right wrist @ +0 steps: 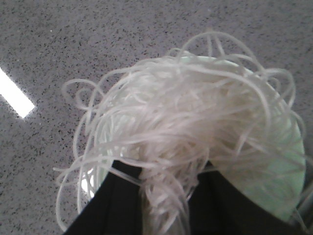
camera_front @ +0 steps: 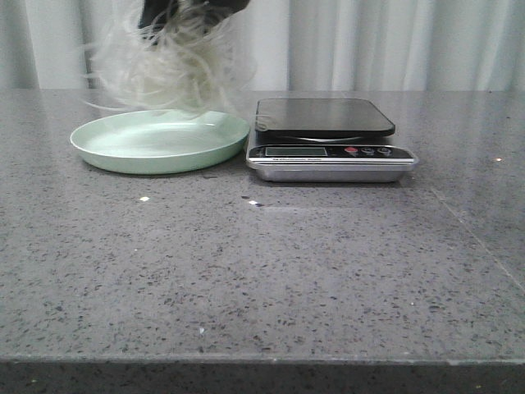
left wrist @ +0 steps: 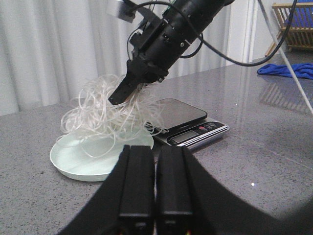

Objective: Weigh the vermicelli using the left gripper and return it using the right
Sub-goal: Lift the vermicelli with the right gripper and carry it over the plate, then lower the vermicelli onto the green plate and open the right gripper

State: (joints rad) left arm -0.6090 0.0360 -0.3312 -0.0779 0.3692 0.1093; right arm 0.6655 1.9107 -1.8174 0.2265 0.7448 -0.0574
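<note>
My right gripper (camera_front: 184, 16) is shut on the vermicelli (camera_front: 168, 70), a fluffy white clump of thin strands, and holds it just above the pale green plate (camera_front: 160, 141). The left wrist view shows the same: the right gripper (left wrist: 128, 90) pinches the vermicelli (left wrist: 105, 115) over the plate (left wrist: 83, 161). In the right wrist view the vermicelli (right wrist: 186, 137) hides most of the plate (right wrist: 279, 181) and the gripper (right wrist: 166, 196). The scale (camera_front: 328, 139) stands right of the plate, its black platform bare. My left gripper (left wrist: 156, 156) is shut and empty, back from the plate.
White curtains hang behind the grey speckled table (camera_front: 262, 271). A blue cloth (left wrist: 288, 70) and a wooden rack (left wrist: 293, 24) lie far off in the left wrist view. The scale also shows there (left wrist: 188, 122).
</note>
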